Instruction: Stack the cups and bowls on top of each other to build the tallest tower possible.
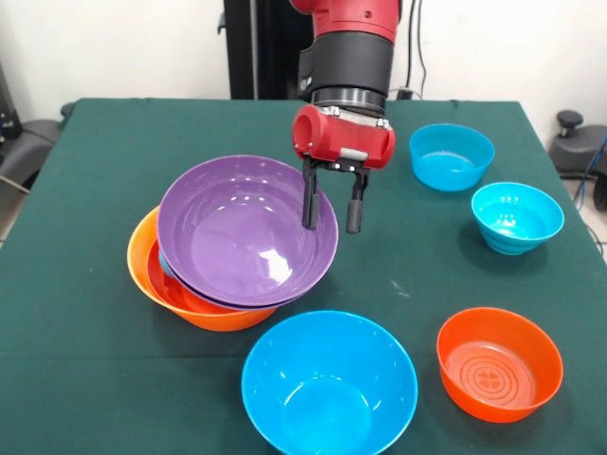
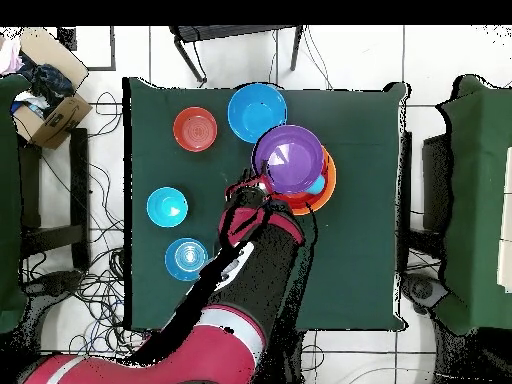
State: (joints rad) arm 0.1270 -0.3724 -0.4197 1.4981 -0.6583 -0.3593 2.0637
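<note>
Plainly, no brand, label or readable writing shows on any piece; the small red-orange bowl [image 1: 499, 362] only carries moulded rings on its floor. Counted in the front view: 1 large blue bowl [image 1: 328, 384] at 6 o'clock on the green bench [image 1: 85, 379], 1 red-orange bowl at 4 o'clock, 2 cyan bowls, one [image 1: 517, 217] at 3 o'clock and the other [image 1: 451, 156] at 2 o'clock, and the tower [image 1: 228, 256] left of centre, at about 9 o'clock. The tower leans: a big purple bowl [image 1: 247, 227] tilts on top, with a red rim and a sliver of blue under it, all in the orange bowl [image 1: 156, 284] at its base. The gripper [image 1: 331, 220] hangs over the purple bowl's right rim, jaws open and empty, one finger crossing in front of the rim. Overhead, cables and a cardboard box [image 2: 50, 115] lie on the floor around the bench.
</note>
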